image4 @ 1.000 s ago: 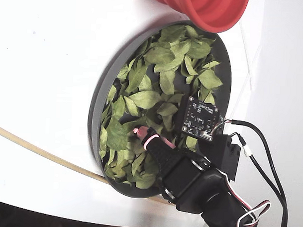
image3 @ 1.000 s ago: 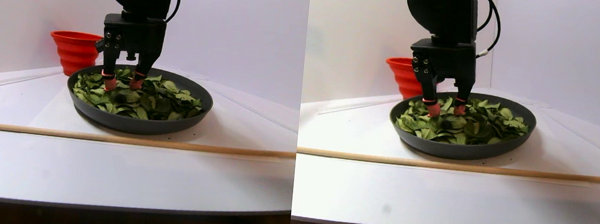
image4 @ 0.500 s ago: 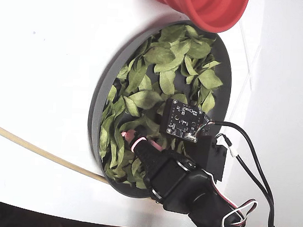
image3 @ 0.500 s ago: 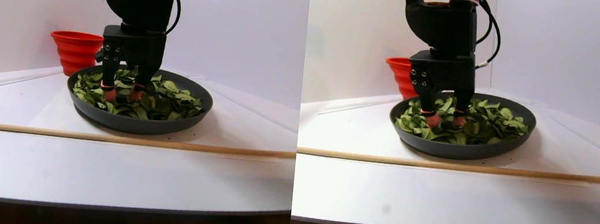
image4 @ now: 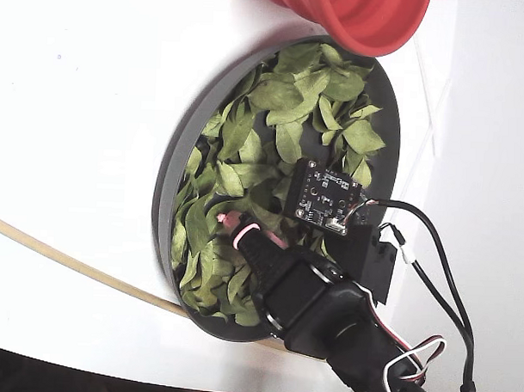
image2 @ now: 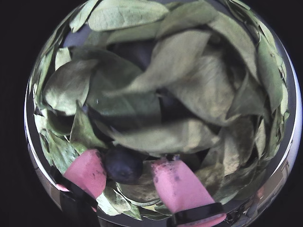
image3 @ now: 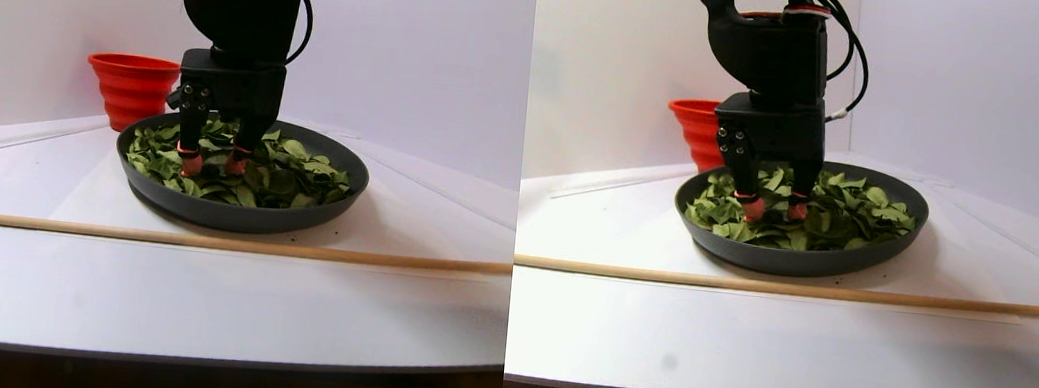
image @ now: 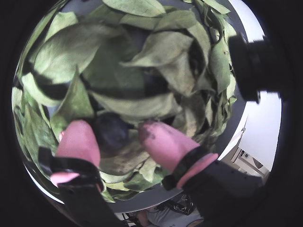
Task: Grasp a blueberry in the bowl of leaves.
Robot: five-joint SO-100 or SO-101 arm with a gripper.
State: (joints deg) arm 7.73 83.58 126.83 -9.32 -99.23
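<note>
The dark-grey bowl of leaves (image3: pixel 237 214) stands on the white table; its rim also shows in the fixed view (image4: pixel 172 184). A small dark blueberry (image: pixel 111 131) lies on the leaves between my two pink fingertips, also seen in the other wrist view (image2: pixel 124 164). My gripper (image: pixel 113 126) is down in the bowl and open, its jaws on either side of the berry. The berry sits close against the left finger (image2: pixel 87 171), with a gap to the right finger (image2: pixel 177 184). In the stereo pair view the gripper (image3: pixel 211 165) dips into the leaves and the berry is hidden.
A red ribbed cup (image3: pixel 131 85) stands just behind the bowl, also in the fixed view (image4: pixel 363 15). A thin wooden stick (image3: pixel 194 239) lies across the table in front of the bowl. A white wall stands behind.
</note>
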